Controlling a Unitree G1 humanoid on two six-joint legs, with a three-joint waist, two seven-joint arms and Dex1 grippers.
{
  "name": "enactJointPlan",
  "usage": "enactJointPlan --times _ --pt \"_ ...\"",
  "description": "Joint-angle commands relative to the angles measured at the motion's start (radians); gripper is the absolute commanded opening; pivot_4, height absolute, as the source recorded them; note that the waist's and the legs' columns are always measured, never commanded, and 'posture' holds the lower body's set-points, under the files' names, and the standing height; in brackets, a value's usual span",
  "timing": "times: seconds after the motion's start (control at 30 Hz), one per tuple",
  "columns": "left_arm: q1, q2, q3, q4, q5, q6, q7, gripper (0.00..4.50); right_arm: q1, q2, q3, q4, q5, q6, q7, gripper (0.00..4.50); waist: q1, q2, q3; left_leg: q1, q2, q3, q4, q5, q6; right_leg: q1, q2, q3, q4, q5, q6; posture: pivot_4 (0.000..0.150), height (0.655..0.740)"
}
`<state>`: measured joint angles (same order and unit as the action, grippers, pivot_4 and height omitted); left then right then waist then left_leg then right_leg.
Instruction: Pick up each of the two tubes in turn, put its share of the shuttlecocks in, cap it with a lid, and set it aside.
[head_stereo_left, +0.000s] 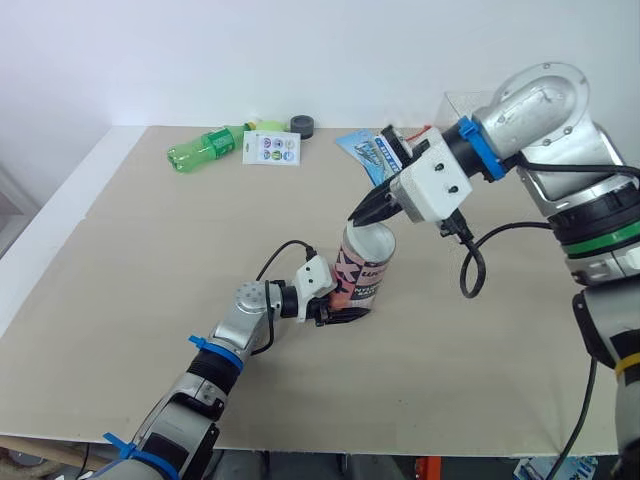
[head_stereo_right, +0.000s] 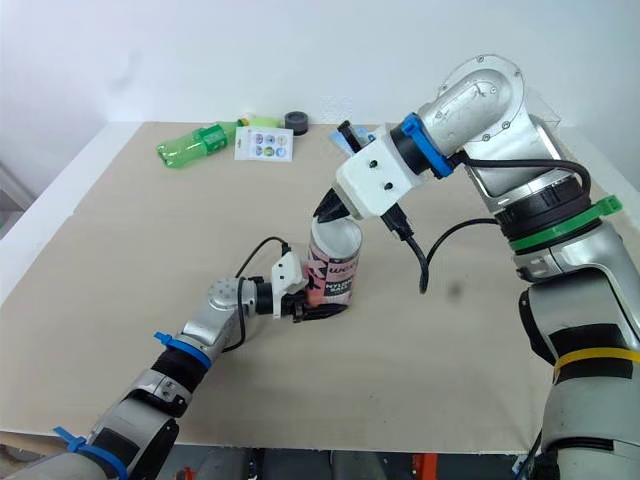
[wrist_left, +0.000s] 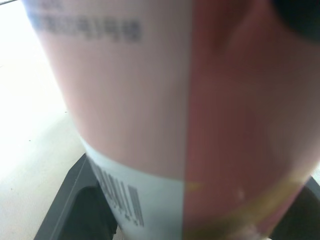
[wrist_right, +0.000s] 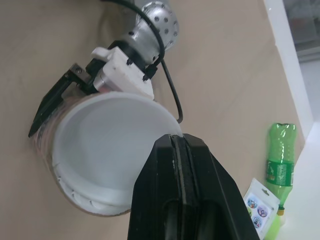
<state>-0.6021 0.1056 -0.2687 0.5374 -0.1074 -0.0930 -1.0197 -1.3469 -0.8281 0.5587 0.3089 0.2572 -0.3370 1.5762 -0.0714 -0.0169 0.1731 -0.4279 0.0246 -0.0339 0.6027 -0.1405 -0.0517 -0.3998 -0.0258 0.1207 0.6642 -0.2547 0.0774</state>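
Now mid-step w/ one tube (head_stereo_left: 366, 268): stands slightly tilted on tabletop (head_stereo_left: 140, 260), left gripper (head_stereo_left: 345, 313) fingers pinching it near the base, right gripper (head_stereo_left: 370, 212) fingers pressed together, tips at its white top rim. Can't tell if top is capped or open; prob capping, so next needs an even press on the rim w/o tipping it.
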Motion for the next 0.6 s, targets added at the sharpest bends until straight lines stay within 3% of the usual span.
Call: enactJointPlan --times 0.03,0.6 --pt "0.008 0.0 -0.009 0.042 0.016 0.012 0.006 2.78 -0.057 -0.024 -0.033 0.021 0.004 -0.014 0.038 0.06 0.0 0.0 0.0 0.0 0.0 0.0 0.0 0.0 0.0 0.0 0.0 0.0 0.0 0.0 0.0 0.15 0.74" --pt "0.006 0.002 -0.008 0.05 0.02 0.012 -0.002 2.78 -0.084 -0.083 -0.032 0.028 -0.003 -0.028 0.038 0.06 0.0 0.0 0.0 0.0 0.0 0.0 0.0 0.0 0.0 -0.001 0.0 0.0 0.0 0.0 0.0 0.15 0.74"
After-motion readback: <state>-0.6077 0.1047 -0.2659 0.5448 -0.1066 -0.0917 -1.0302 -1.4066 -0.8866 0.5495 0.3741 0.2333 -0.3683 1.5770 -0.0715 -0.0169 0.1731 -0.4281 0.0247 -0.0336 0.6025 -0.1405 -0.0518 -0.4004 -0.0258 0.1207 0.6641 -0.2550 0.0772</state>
